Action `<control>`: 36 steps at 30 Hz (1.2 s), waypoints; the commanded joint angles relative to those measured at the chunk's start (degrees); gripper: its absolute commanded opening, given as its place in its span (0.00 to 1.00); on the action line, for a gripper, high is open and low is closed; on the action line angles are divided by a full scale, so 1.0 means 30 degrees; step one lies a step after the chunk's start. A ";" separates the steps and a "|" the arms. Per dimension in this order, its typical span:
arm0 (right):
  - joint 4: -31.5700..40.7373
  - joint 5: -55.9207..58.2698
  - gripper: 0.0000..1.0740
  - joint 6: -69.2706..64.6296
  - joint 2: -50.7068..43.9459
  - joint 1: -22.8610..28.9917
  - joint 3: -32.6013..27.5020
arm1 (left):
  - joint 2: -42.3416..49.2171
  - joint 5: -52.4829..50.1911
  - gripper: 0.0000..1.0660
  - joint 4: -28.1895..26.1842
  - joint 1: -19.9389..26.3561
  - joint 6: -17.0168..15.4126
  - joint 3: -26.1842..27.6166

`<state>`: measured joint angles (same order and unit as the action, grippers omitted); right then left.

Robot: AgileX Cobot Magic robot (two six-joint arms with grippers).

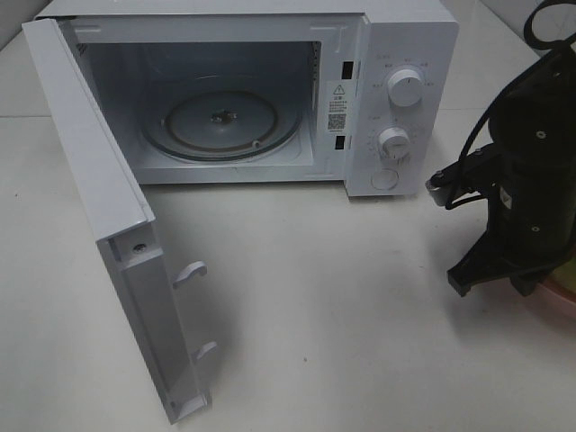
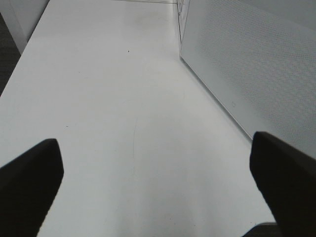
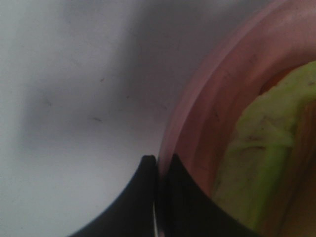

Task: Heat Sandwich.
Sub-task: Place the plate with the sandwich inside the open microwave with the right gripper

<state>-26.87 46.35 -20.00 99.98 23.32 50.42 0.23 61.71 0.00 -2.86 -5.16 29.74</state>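
Observation:
The sandwich lies on a round pink plate; its yellow-green filling shows at the lower right of the close-up right wrist view. My right gripper is shut on the plate's rim, the two black fingers pressed together there. In the exterior high view that arm stands at the right edge, its gripper low over the plate, of which only a sliver shows. My left gripper is open with nothing between its fingers, low over bare table beside the microwave's door. It is out of the exterior high view.
The white microwave stands at the back with its door swung wide open to the left. Its glass turntable has nothing on it. White table lies between the door and my right arm.

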 commanded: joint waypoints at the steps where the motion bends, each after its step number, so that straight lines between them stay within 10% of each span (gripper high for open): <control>1: -0.0344 0.0707 0.00 -0.0095 -0.0229 0.0458 0.0000 | 0.0439 -0.0095 0.92 0.0000 0.0038 -0.0076 0.0000; 36: -0.0038 0.2044 0.00 0.0917 -0.6914 0.7238 -0.2788 | 0.0439 -0.0095 0.92 0.0000 0.0038 -0.0076 0.0000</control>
<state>-25.50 51.28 -19.14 80.56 43.54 42.28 0.23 61.71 0.00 -2.86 -5.16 29.74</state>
